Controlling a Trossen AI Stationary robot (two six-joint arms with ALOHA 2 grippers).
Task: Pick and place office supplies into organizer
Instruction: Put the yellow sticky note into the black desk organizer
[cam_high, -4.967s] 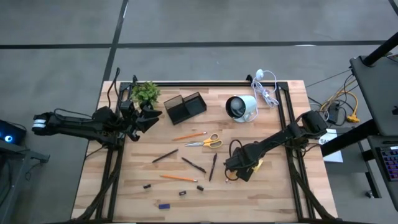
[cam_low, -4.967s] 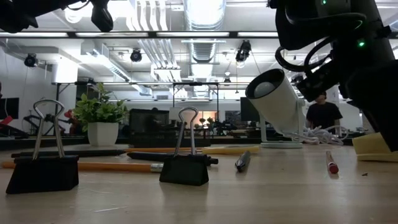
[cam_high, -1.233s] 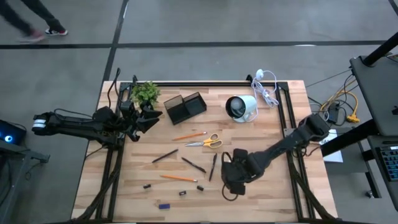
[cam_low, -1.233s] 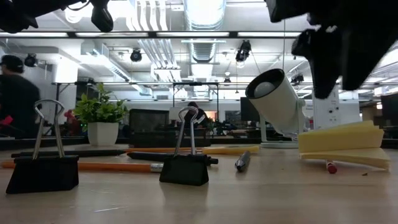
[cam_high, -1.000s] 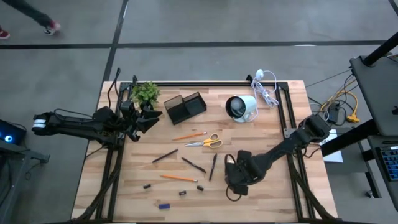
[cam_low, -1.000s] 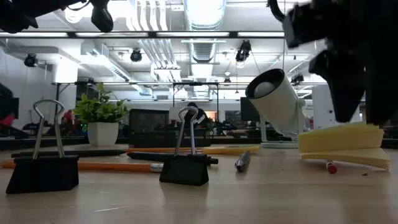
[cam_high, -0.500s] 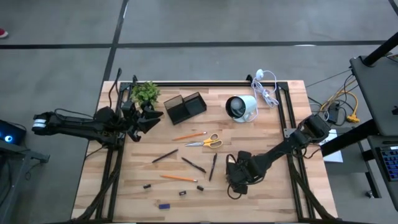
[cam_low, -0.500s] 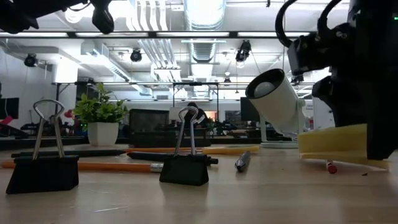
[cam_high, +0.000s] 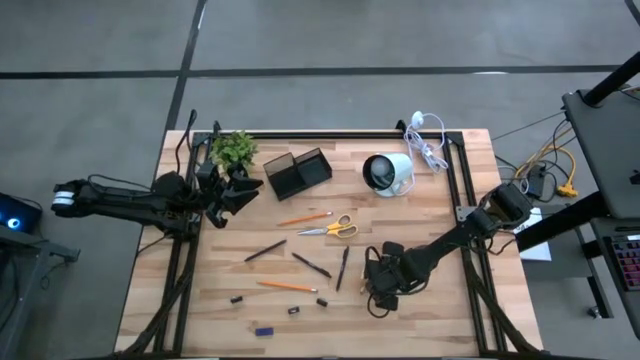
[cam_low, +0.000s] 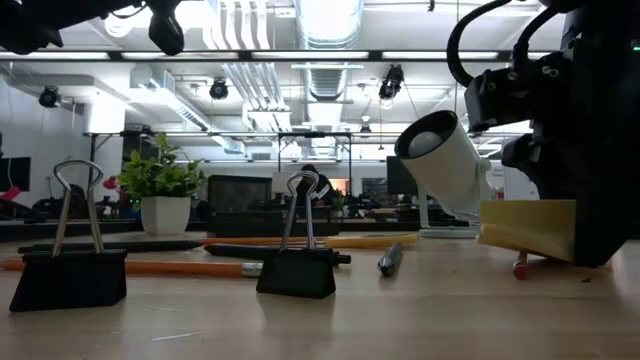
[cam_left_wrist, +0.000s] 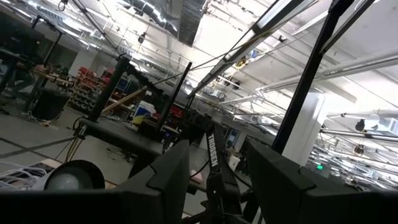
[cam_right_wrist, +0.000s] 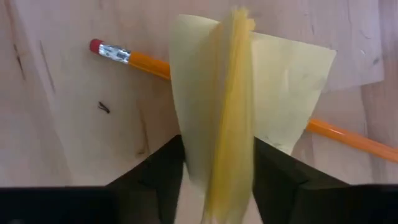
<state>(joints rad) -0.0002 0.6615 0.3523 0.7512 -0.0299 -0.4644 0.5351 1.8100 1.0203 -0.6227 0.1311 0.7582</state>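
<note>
Here the right pincer (cam_right_wrist: 214, 163) clamps the fanned yellow paper sticky-note block (cam_right_wrist: 233, 99) over a slim orange pencil (cam_right_wrist: 140, 60).

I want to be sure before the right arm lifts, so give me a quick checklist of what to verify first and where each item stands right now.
1. Right gripper closed on the sticky-note block: ok, a finger on each side of it.
2. Block held square: not ok, its sheets fan apart.
3. Orange pencil free of the grip: ok, it lies on the table under the block, not between the fingers.
4. Organizer unobstructed: ok, nothing over it.
5. Left gripper out of the path: ok, it waits by the plant.
6. Block already off the table: cannot tell.
</note>
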